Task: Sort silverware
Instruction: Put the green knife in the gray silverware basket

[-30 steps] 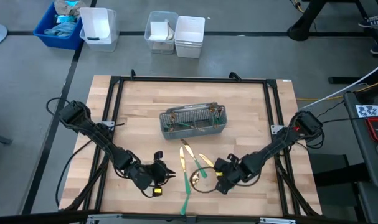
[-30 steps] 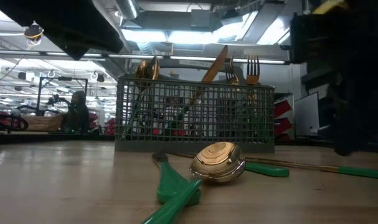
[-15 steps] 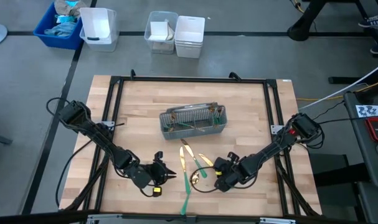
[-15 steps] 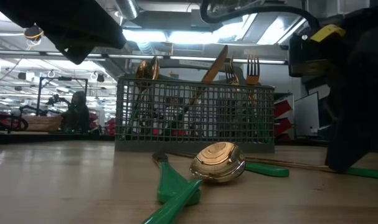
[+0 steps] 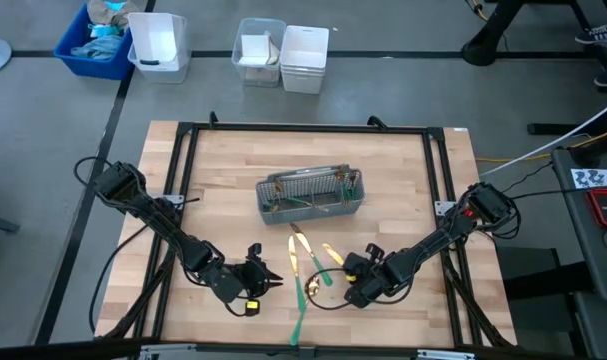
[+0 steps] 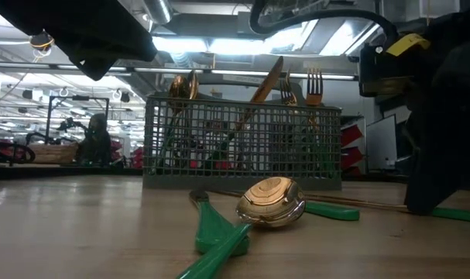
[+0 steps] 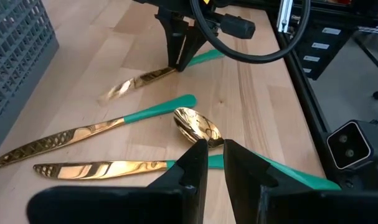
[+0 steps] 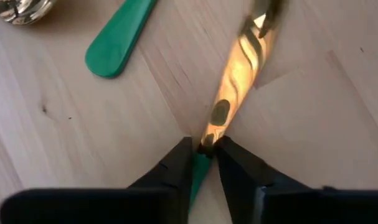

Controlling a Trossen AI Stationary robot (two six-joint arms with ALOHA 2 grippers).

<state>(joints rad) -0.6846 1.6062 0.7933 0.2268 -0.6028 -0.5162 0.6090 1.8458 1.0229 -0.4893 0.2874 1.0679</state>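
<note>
Down at about five o'clock on the wooden surface (image 5: 403, 190), the right hand (image 8: 201, 149) is pinched on the gold-bladed utensil (image 8: 238, 74), its fingers (image 8: 176, 163) closed where the shiny gold part meets the teal-green handle; whether it is a knife or a fork cannot be told. That piece lies flat on the wood, its gold end pointing toward eleven o'clock. Just beside it, toward nine o'clock, lie a spoon (image 7: 198, 126) with a round gold bowl and two knives (image 7: 95, 167) with patterned gold blades and slim teal handles, loosely fanned at six o'clock. Near seven o'clock, the left hand (image 7: 212, 163) hovers well above the table, left of the knives and spoon, its fingers nearly together and gripping nothing. At the centre stands the grey mesh caddy (image 5: 311, 194), holding forks (image 6: 313, 81), a knife and spoons upright, gold heads up.
</note>
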